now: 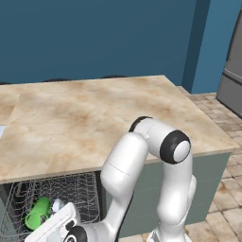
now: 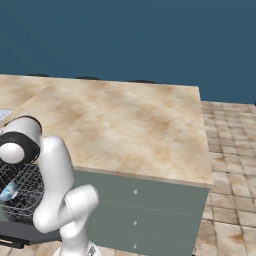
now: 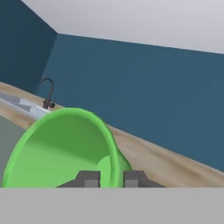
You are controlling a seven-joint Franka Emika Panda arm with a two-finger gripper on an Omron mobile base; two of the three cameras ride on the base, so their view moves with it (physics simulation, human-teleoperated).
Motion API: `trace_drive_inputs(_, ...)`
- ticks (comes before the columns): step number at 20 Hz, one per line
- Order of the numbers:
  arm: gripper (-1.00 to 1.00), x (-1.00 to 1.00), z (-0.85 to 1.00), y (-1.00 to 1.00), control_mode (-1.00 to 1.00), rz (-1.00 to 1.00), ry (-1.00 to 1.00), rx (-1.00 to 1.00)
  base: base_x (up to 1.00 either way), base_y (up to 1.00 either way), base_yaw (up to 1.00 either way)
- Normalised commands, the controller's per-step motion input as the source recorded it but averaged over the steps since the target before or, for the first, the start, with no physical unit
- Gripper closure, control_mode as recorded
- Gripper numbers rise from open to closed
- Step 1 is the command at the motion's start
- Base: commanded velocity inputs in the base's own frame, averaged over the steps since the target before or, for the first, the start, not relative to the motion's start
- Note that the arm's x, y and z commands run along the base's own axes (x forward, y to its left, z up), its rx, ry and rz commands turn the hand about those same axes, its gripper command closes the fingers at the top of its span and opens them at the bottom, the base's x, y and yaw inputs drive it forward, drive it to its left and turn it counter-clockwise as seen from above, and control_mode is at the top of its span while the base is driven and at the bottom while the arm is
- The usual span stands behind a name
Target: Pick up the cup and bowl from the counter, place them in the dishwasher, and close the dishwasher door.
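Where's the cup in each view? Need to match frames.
Left base view: cup at bottom left, held in the gripper, in front of the dishwasher rack.
Right base view: I can't make it out; the arm stands in front of the rack at the left edge.
Hand view: cup lower left, mouth toward the camera, right at the fingertips.
Shared landmark: the counter.

The counter [image 1: 94, 118] is a wide beige marbled slab on grey-green cabinets [image 2: 150, 210], and its top shows bare stone across the middle. Below its front edge, at 7 o'clock in the left base view, the wire rack [image 1: 71, 189] of the dishwasher is behind the green cup [image 1: 38, 212], which the gripper holds tilted. In the right base view the bowl [image 2: 9, 191] rests in the same rack at 9 o'clock.
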Motion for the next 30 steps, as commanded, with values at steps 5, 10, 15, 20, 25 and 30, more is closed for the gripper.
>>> trace_drive_inputs(5, 1.0, 0.54, -0.01, -0.03, -1.0, 0.0, 0.0, 0.0, 0.0, 0.0, 0.0)
trace_drive_inputs(10, 1.0, 0.57, -0.27, 0.0, -1.0, 0.0, 0.05, 0.0, 0.0, 0.0, 0.0)
trace_drive_inputs(15, 1.0, 0.24, -0.44, 0.07, -1.0, 0.0, 0.08, 0.13, 0.0, 0.0, 0.0)
trace_drive_inputs(20, 1.0, 0.01, -0.45, 0.21, -1.0, 0.0, 0.06, 0.16, 0.0, 0.0, 0.0)
trace_drive_inputs(25, 1.0, 0.0, -0.57, 0.17, -1.0, 0.0, 0.06, 0.05, 0.0, 0.0, 0.0)
trace_drive_inputs(30, 1.0, 0.0, -0.63, 0.0, -1.0, 0.0, 0.01, 0.0, 0.0, 0.0, 0.0)
